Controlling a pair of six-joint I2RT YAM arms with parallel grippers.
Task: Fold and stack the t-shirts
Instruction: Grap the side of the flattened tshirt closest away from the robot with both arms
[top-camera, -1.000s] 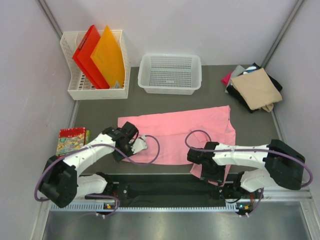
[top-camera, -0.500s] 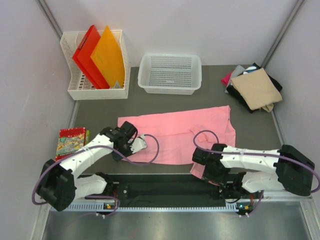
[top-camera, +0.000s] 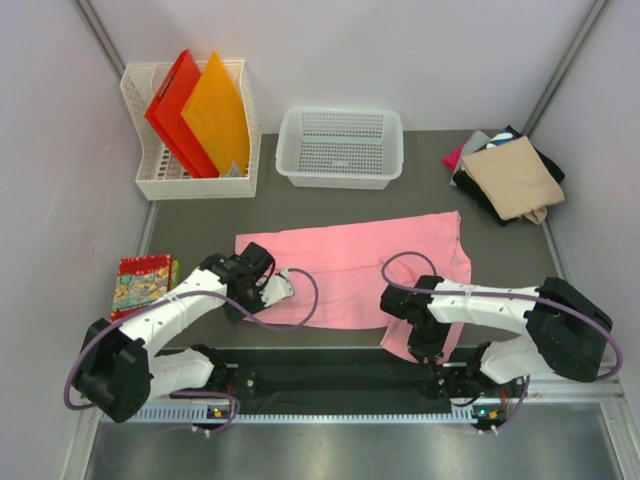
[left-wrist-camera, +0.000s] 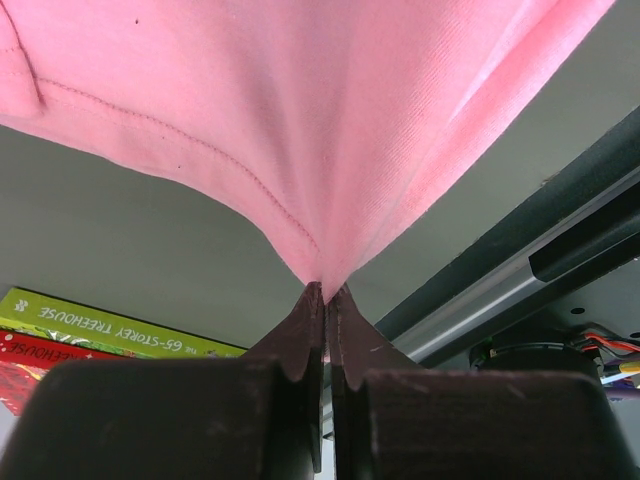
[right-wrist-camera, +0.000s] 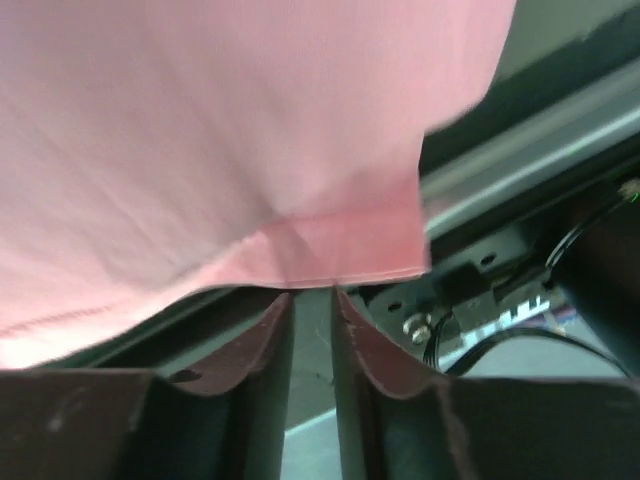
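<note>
Books (top-camera: 143, 281) left, basket (top-camera: 338, 181) behind; pink t-shirt (top-camera: 350, 262) edge clamped in L fingers (left-wrist-camera: 300, 340), hem just past parted R fingers (right-wrist-camera: 264, 340).

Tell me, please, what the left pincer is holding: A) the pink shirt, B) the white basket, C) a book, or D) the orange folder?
A: in the left wrist view the left pincer is shut on a bunched edge of the pink shirt.

Soft, matt pink cloth t-shirt (top-camera: 350, 265)
</note>
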